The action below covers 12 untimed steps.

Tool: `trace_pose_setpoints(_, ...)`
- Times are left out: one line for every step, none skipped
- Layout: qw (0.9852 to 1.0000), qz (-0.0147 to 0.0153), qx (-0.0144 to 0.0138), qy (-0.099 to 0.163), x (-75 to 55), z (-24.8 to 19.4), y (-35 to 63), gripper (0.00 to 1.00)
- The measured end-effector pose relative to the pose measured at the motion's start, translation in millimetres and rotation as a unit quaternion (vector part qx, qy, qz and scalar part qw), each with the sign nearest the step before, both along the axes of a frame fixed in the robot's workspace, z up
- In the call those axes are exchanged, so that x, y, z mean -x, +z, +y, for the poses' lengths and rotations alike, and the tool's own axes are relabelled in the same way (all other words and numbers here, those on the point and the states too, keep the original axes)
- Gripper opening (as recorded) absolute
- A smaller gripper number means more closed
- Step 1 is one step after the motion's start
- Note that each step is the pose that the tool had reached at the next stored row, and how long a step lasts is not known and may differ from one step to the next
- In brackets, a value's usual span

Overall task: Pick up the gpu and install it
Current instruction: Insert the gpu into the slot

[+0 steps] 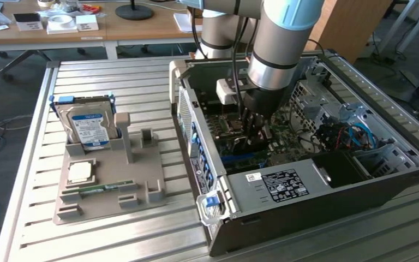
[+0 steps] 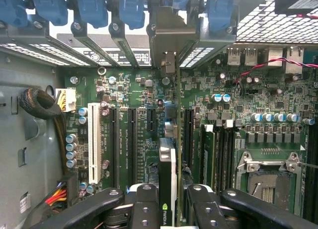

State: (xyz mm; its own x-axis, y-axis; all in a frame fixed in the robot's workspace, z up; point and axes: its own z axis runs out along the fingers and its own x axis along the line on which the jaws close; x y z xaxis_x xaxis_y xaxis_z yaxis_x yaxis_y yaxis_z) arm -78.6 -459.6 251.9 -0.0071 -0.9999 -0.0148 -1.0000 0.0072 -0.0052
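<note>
Item: gpu, clamped edge-on in my gripper over the motherboard.

Exterior view: I see the arm reaching into the open computer case on the slatted metal bench; a white-labelled hard drive stands in a grey holder toward the bench's other edge; desks behind. Wrist view: card's black face shows a green logo; its bracket meets the rear slots.
</note>
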Motion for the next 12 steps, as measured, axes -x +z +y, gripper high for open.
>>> trace_pose_setpoints(1.0000, 0.0000, 0.0001, -0.001, 0.0, 0.0, 0.0, 0.27)
trace_pose_setpoints(1.0000, 0.0001, 0.0001, -0.003, -0.1, -0.1, 0.0, 0.27)
trace_pose_setpoints(1.0000, 0.0001, 0.0002, -0.004, -0.1, -0.2, 0.0, 0.27)
trace_pose_setpoints(1.0000, 0.0002, 0.0004, -0.005, -0.3, -0.3, 0.0, 0.27)
trace_pose_setpoints(1.0000, 0.0003, 0.0005, -0.007, -0.5, -0.4, 0.0, 0.27)
trace_pose_setpoints(1.0000, 0.0004, 0.0007, -0.008, -0.7, -0.5, 0.0, 0.27)
trace_pose_setpoints(1.0000, 0.0006, 0.0007, -0.010, -0.8, -0.5, -0.1, 0.27)
trace_pose_setpoints(0.9999, 0.0008, 0.0008, -0.011, -0.9, -0.6, -0.1, 0.27)
trace_pose_setpoints(0.9999, 0.0009, 0.0008, -0.011, -0.9, -0.7, -0.2, 0.27)
trace_pose_setpoints(0.9999, 0.0011, 0.0007, -0.012, -1.0, -0.9, -0.2, 0.27)
trace_pose_setpoints(0.9999, 0.0011, 0.0008, -0.012, -1.0, -1.0, -0.2, 0.27)
trace_pose_setpoints(0.9999, 0.0013, 0.0009, -0.012, -1.1, -1.2, -0.2, 0.27)
